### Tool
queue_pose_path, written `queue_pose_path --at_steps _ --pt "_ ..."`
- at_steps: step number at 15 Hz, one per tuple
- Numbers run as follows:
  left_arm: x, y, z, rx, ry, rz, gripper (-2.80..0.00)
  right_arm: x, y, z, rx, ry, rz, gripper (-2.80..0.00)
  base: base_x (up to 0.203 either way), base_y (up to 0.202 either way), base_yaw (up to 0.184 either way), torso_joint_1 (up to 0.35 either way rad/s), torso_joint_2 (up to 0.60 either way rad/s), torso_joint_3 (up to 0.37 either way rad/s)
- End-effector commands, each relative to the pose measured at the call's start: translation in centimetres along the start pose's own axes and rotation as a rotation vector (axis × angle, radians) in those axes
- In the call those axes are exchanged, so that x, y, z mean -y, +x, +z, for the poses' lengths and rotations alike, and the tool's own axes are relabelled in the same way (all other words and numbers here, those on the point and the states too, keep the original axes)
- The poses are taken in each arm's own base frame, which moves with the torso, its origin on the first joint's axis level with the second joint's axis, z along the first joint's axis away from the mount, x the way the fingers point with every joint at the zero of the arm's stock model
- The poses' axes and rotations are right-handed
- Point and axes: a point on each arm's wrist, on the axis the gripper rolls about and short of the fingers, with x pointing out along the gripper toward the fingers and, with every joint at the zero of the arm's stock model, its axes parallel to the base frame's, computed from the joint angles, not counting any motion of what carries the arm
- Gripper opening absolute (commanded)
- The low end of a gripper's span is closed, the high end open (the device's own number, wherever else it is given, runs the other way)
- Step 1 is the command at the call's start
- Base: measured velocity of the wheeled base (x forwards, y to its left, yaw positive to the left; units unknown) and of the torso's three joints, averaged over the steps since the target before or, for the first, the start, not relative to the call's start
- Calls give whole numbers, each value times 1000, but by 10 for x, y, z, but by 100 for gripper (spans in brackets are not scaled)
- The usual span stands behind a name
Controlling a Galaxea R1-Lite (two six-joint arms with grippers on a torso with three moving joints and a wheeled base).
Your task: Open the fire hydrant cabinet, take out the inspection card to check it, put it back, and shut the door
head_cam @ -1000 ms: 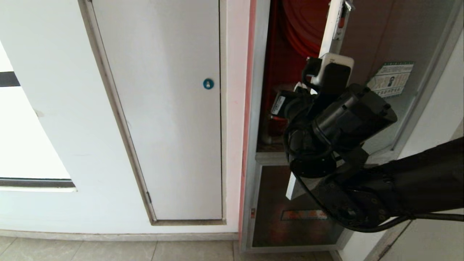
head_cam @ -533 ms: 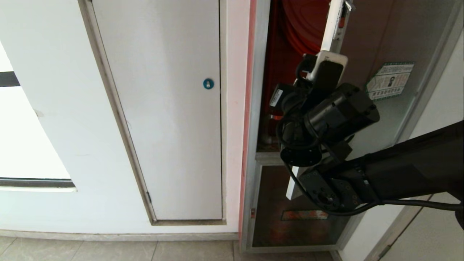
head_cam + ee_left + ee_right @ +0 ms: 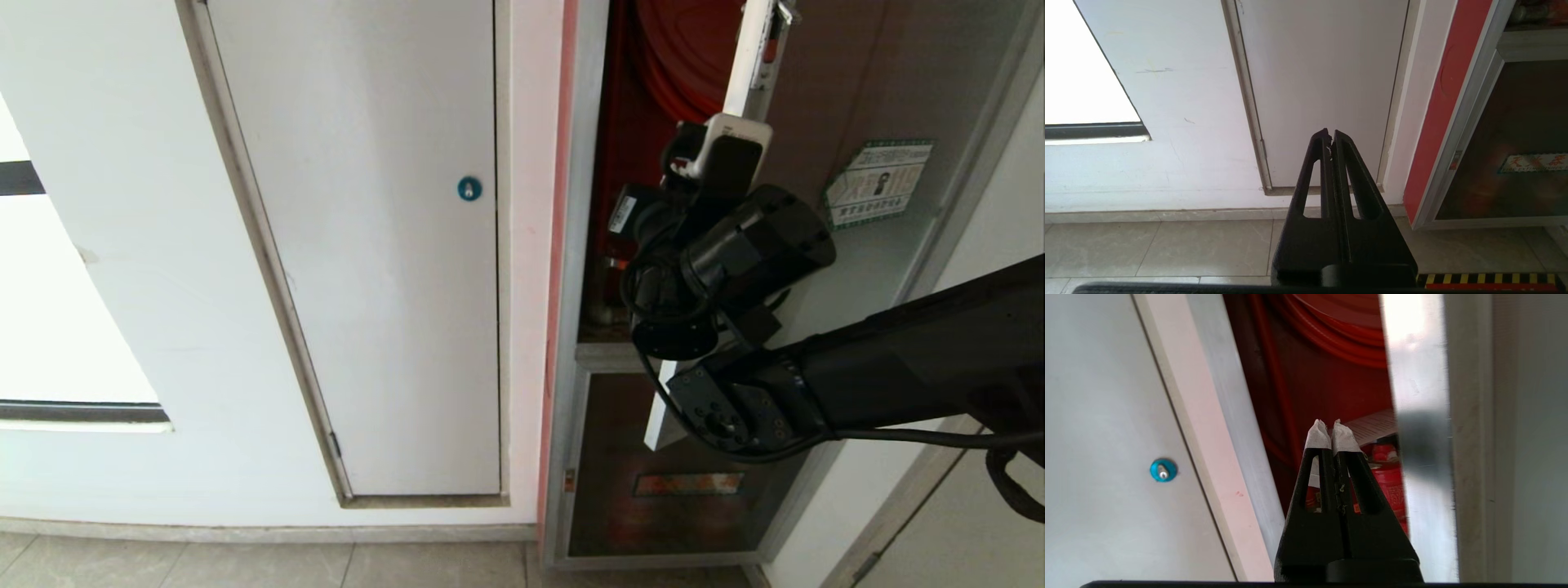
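Head view: right arm is reaching into the gap of the fire hydrant cabinet [image 3: 589,163], its door [image 3: 865,98] standing ajar. Left wrist view: left gripper [image 3: 1331,136] is held out level, closed, empty, well above the floor. Right wrist view: right gripper [image 3: 1332,428], fingers pressed together holding nothing, is pointing at the inspection card [image 3: 1376,425] inside.

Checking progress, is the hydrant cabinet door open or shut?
Open: the door is swung aside, exposing the red hose reel inside.
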Motion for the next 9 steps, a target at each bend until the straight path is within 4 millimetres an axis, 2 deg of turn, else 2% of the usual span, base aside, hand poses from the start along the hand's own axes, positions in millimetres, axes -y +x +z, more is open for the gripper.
queue_pose_path --at_steps 1,9 --pt "0 1 -2 -9 0 0 -280 5 5 1 9 -10 -19 -280 0 0 0 0 0 0" --pt "0 1 -2 -9 0 0 -280 13 10 7 18 -35 -38 -280 0 0 0 0 0 0"
